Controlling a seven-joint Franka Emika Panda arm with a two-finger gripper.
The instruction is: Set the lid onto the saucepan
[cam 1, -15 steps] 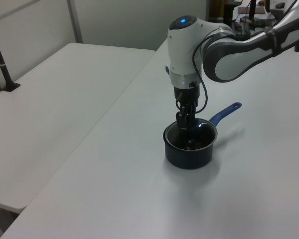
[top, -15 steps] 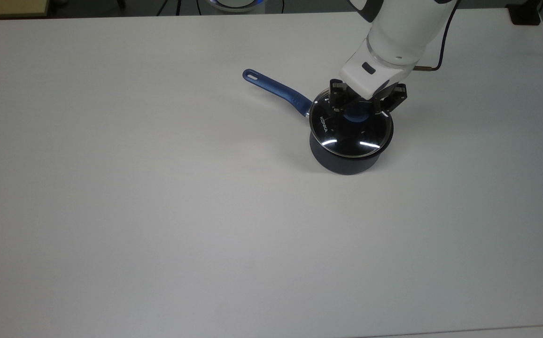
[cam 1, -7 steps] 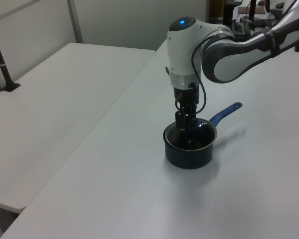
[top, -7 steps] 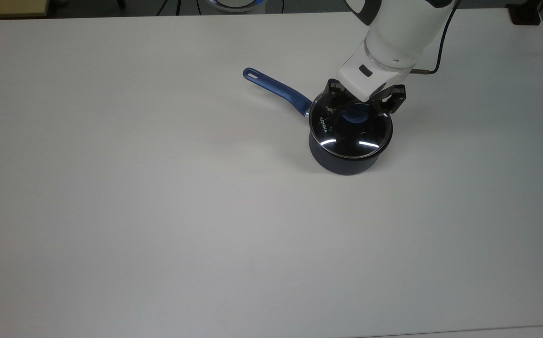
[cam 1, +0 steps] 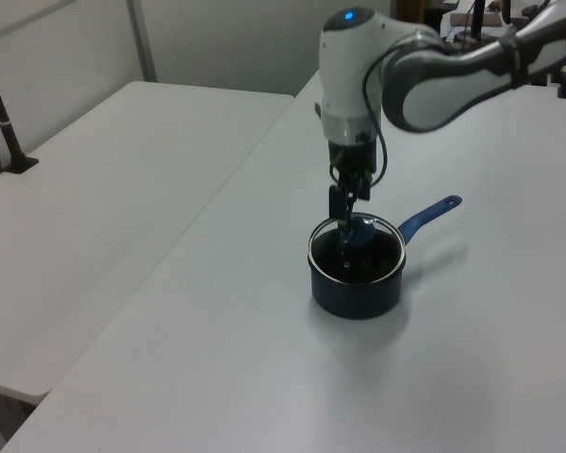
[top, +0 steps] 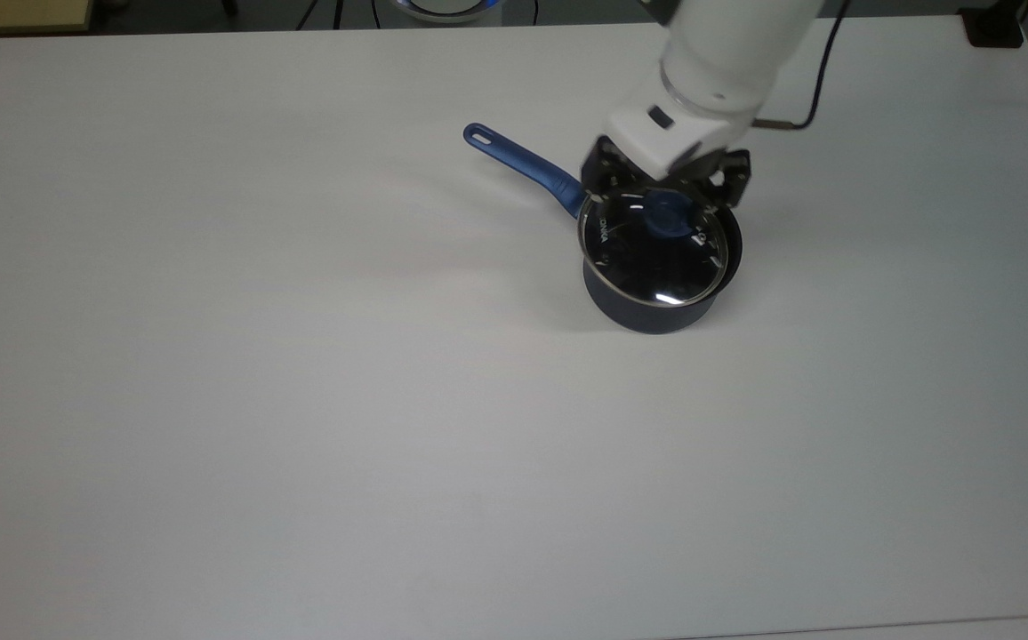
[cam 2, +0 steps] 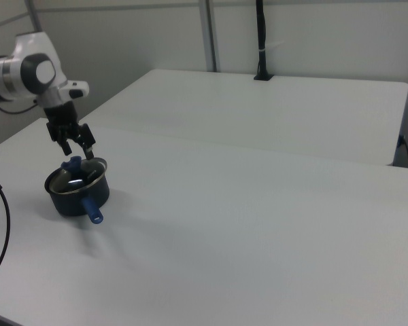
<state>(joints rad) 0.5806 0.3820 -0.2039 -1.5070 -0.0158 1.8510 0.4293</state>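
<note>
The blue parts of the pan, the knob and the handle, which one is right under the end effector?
The knob on the lid, directly below the open end effector. The long handle sticks out from the saucepan toward the top view's left.

We see a dark navy saucepan (top: 652, 311) with a bright blue handle on the plain white worktop (top: 301, 400). Just below the black-fingered claw (top: 667, 182), the lid (top: 654, 253) shows clear glass, a steel rim, a blue knob and white lettering.

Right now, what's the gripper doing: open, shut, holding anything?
Gripper: open, holding nothing, above the lid that sits on the saucepan.
</note>
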